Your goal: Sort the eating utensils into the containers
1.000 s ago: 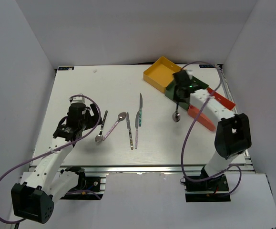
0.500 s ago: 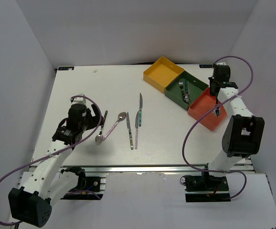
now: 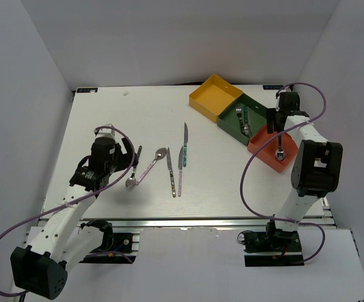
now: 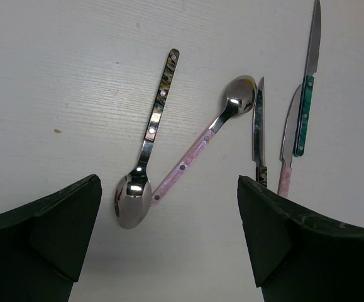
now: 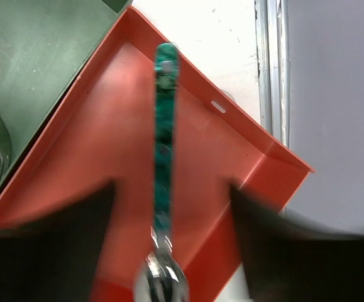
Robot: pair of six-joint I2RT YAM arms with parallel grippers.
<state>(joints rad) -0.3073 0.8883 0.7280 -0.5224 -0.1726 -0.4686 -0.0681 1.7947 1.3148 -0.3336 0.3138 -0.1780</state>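
Five eating utensils lie mid-table: a patterned-handled spoon (image 3: 133,168) (image 4: 151,129), a pink-handled spoon (image 3: 151,163) (image 4: 200,143), a dark-handled knife (image 3: 170,172) (image 4: 259,126), a pink-handled knife (image 3: 180,171) (image 4: 287,141) and a teal-handled knife (image 3: 185,136) (image 4: 307,88). My left gripper (image 3: 126,165) (image 4: 169,189) hangs open well above the table, to the left of the two spoons. The containers are a yellow tray (image 3: 214,95), a green tray (image 3: 257,113) (image 5: 37,56) holding forks (image 3: 242,121), and a red-orange tray (image 3: 263,148) (image 5: 106,119). My right gripper (image 3: 276,128) (image 5: 169,189) is open over the red-orange tray, and a teal-handled spoon (image 3: 280,150) (image 5: 164,126) lies free below it.
White walls enclose the table on three sides. The trays sit at the back right, close to the table's metal edge rail (image 5: 270,50). Purple cables loop from both arms.
The right arm swung from beside the green tray to over the red-orange tray carrying the teal-handled spoon, then opened; the spoon is now loose in that tray. The left arm barely moved.
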